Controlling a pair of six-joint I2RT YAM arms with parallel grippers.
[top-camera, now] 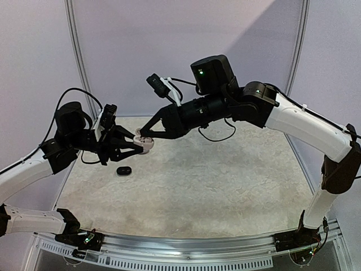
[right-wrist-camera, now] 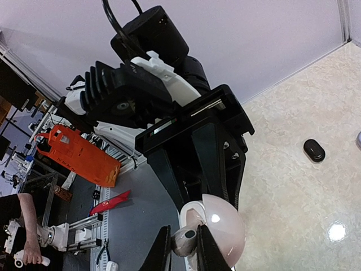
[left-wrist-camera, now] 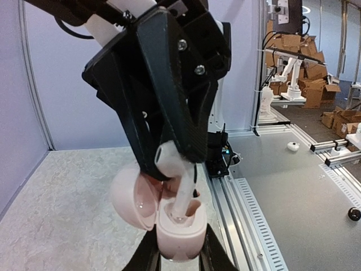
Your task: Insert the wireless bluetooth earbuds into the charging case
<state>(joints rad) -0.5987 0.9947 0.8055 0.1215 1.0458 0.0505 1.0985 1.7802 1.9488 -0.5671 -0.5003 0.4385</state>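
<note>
My left gripper [top-camera: 137, 148] is shut on the body of a pale pink charging case [left-wrist-camera: 179, 234] and holds it above the table with its lid [left-wrist-camera: 131, 195] open to the left. My right gripper [top-camera: 141, 133] is shut on a white earbud [left-wrist-camera: 183, 195]. The bud's stem points down into a slot of the case. In the right wrist view the bud [right-wrist-camera: 183, 241] sits between my fingertips [right-wrist-camera: 163, 251], beside the domed lid [right-wrist-camera: 223, 226]. The left gripper's black fingers [right-wrist-camera: 211, 152] clasp the case from behind. In the left wrist view my left gripper [left-wrist-camera: 179, 251] shows at the bottom edge.
A small black oval object [top-camera: 124, 170] lies on the pale mat [top-camera: 214, 180] below the left gripper; it also shows in the right wrist view [right-wrist-camera: 314, 150]. Lavender walls stand behind. A metal rail [top-camera: 186, 248] runs along the near edge.
</note>
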